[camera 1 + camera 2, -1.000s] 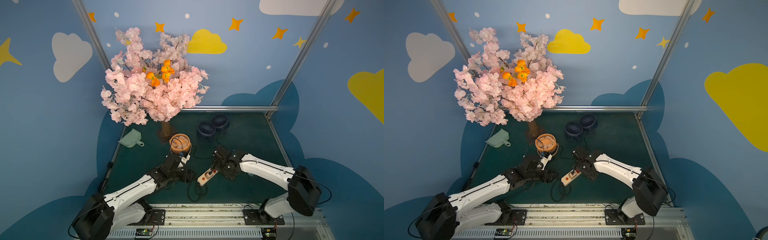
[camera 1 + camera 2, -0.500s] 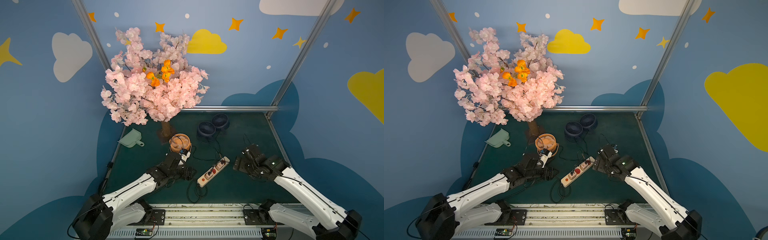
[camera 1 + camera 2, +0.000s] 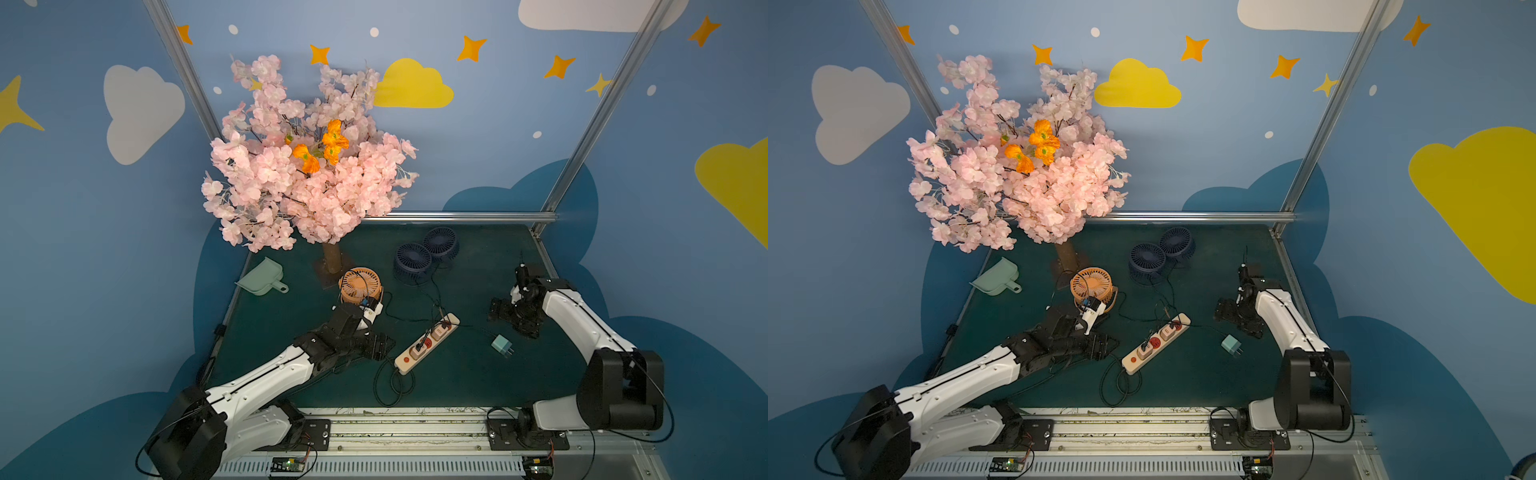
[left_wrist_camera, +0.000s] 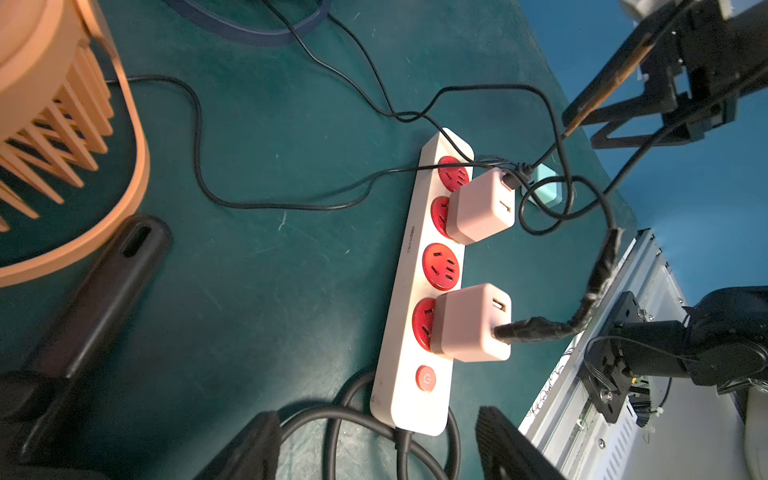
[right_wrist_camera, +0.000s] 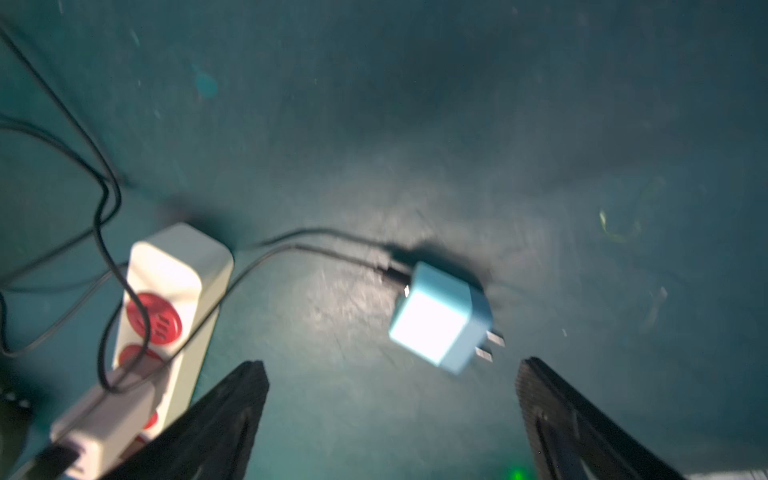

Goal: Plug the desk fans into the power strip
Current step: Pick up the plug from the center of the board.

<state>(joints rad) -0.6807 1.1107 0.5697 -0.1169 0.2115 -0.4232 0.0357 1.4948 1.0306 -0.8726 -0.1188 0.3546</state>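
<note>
The cream power strip (image 3: pixel 428 343) (image 3: pixel 1156 343) lies slantwise on the green mat, with two pink adapters plugged into it. Its button end sits just beyond the fingertips of my left gripper (image 4: pixel 374 449) (image 3: pixel 380 347), which is open and grips nothing. A light blue plug (image 3: pixel 501 345) (image 5: pixel 440 318) lies loose on the mat right of the strip, prongs bare, a thin black cord attached. My right gripper (image 5: pixel 395 424) (image 3: pixel 496 311) hovers open just behind the plug. An orange desk fan (image 3: pixel 360 284) stands by my left wrist. I cannot trace which fan the blue plug's cord belongs to.
Two navy fans (image 3: pixel 424 255) stand at the back, their thin cords running across the strip. The strip's thick black cord (image 3: pixel 390 386) loops toward the front rail. A pink blossom tree (image 3: pixel 305 178) and a green dustpan (image 3: pixel 262 277) occupy the back left.
My right arm has pulled away from the strip to the right, leaving the blue plug in view on the mat. The strip shifted slightly. The left gripper has hardly moved.
</note>
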